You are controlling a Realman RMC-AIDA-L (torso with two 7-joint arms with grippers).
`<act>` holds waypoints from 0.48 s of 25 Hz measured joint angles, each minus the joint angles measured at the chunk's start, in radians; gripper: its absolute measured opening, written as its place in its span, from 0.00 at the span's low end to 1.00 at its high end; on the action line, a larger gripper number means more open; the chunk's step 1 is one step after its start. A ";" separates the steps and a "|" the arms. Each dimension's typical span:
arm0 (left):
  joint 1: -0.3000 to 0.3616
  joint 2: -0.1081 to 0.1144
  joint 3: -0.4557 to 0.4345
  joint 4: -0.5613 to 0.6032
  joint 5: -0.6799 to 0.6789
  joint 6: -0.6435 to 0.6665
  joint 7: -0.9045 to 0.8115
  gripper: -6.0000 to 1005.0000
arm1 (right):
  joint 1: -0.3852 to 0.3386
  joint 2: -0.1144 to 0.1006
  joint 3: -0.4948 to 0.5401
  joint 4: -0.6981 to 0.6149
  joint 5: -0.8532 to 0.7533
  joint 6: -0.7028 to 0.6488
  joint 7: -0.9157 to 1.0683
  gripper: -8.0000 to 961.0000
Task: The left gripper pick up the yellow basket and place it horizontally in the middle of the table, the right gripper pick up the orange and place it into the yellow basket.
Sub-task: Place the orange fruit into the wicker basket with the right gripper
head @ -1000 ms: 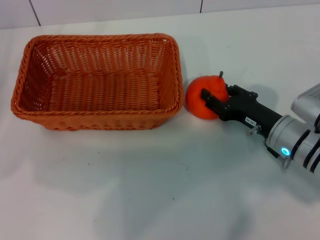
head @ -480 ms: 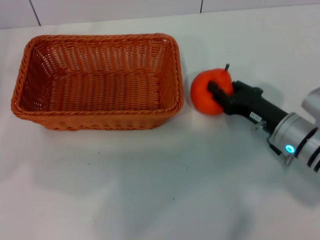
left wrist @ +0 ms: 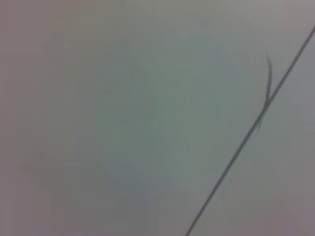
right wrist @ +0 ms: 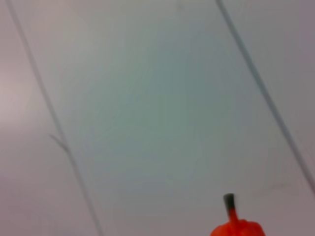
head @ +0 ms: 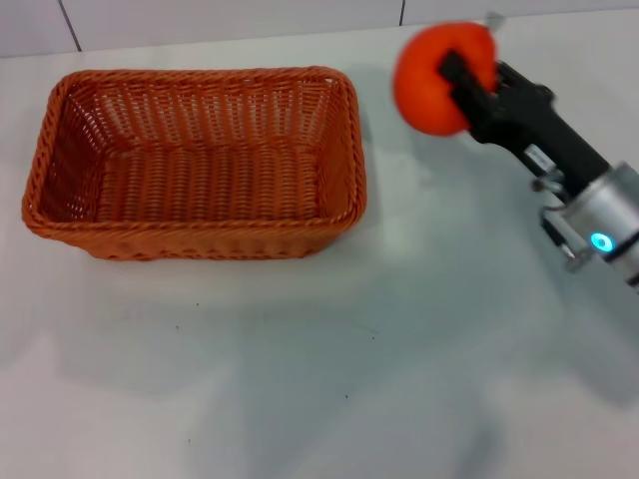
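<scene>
The basket [head: 195, 160], an orange-brown woven wicker basket, lies lengthwise on the white table [head: 319, 379] at the left of the middle in the head view, and it is empty. My right gripper [head: 461, 85] is shut on the orange [head: 431, 82] and holds it in the air, to the right of the basket's far right corner. The orange's top and dark stem show in the right wrist view [right wrist: 236, 227]. My left gripper is out of view; its wrist view shows only a pale surface.
A pale wall with dark seams [head: 402, 12] runs along the table's far edge. The right arm's silver wrist with its blue light [head: 602, 239] reaches in from the right edge.
My right gripper has lifted the orange off the table, up and toward the far side. The basket has not moved.
</scene>
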 joint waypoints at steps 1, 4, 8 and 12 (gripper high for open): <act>0.000 0.000 0.000 -0.003 0.000 -0.004 0.002 0.89 | 0.014 0.000 -0.003 -0.015 -0.024 0.008 0.018 0.35; 0.000 0.000 -0.001 -0.016 0.000 -0.016 0.010 0.89 | 0.064 0.001 -0.007 -0.048 -0.101 0.032 0.076 0.34; 0.000 -0.002 -0.002 -0.023 -0.001 -0.021 0.012 0.89 | 0.147 0.006 -0.010 -0.071 -0.210 0.080 0.141 0.31; -0.002 -0.003 -0.002 -0.030 -0.001 -0.021 0.013 0.89 | 0.232 0.007 -0.011 -0.084 -0.304 0.145 0.223 0.28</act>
